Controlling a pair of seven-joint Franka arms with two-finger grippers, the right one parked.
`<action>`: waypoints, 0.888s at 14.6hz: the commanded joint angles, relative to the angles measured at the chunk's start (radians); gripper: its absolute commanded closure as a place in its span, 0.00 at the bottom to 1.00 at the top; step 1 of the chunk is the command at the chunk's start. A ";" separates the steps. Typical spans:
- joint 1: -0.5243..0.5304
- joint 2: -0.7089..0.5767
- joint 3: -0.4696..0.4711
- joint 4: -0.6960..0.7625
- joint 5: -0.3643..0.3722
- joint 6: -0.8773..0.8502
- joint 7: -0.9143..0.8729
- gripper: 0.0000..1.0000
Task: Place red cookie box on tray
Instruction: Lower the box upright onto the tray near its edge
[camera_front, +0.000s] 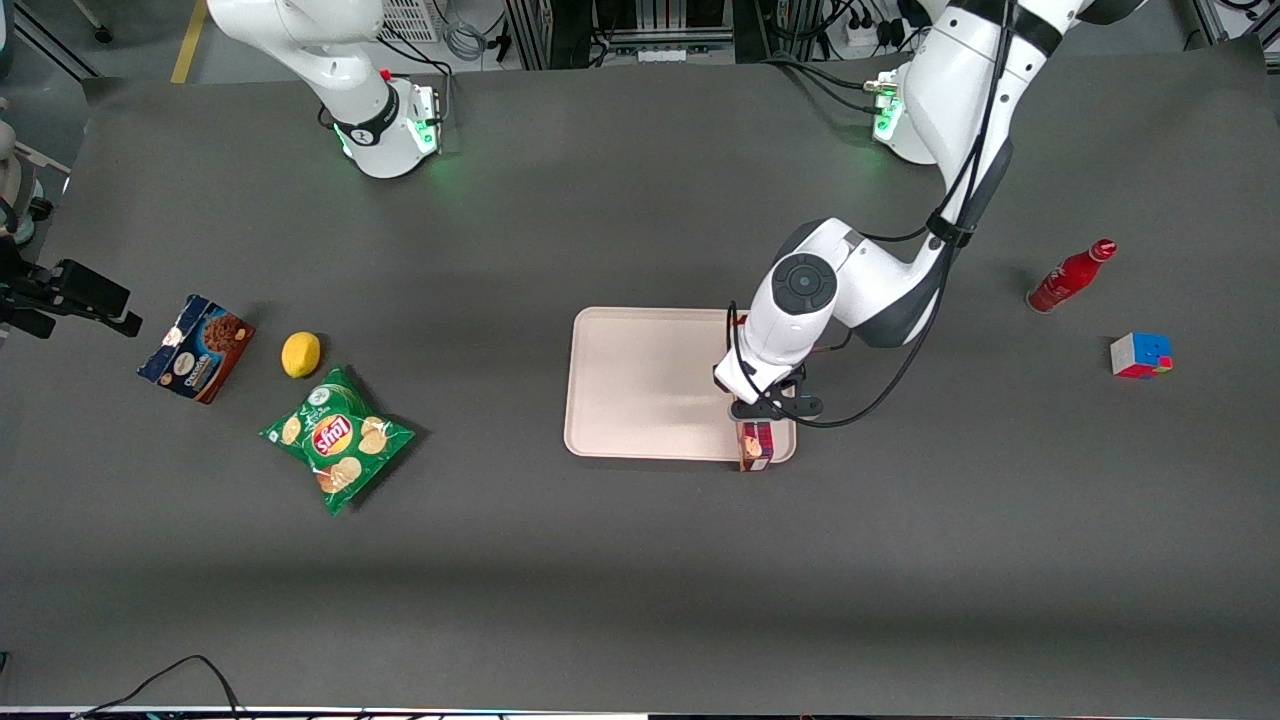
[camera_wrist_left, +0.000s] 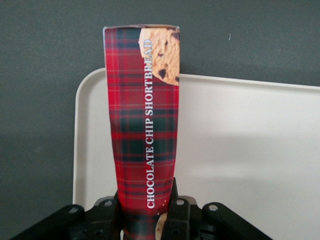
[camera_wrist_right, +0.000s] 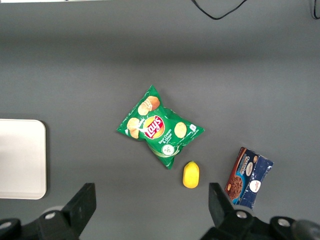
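The red cookie box (camera_wrist_left: 142, 125) is a long red plaid carton with a cookie picture at its end. My left gripper (camera_wrist_left: 145, 210) is shut on it, one finger on each long side. In the front view the gripper (camera_front: 762, 412) hangs over the tray's corner nearest the camera at the working arm's end, and the red cookie box (camera_front: 755, 446) pokes out below it, its end reaching past the tray's near rim. The tray (camera_front: 640, 385) is flat, pale pinkish-cream, with rounded corners. From the wrist, the tray (camera_wrist_left: 240, 150) lies under the box. I cannot tell whether the box touches it.
Toward the parked arm's end lie a green chips bag (camera_front: 338, 438), a lemon (camera_front: 300, 354) and a dark blue cookie box (camera_front: 196, 347). Toward the working arm's end stand a red bottle (camera_front: 1070, 276) and a colour cube (camera_front: 1141, 355).
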 joint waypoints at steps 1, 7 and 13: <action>0.000 0.013 -0.002 0.020 0.021 -0.021 -0.005 1.00; 0.000 0.026 -0.002 0.020 0.021 -0.021 0.002 0.72; 0.002 0.026 -0.002 0.024 0.019 -0.021 0.002 0.00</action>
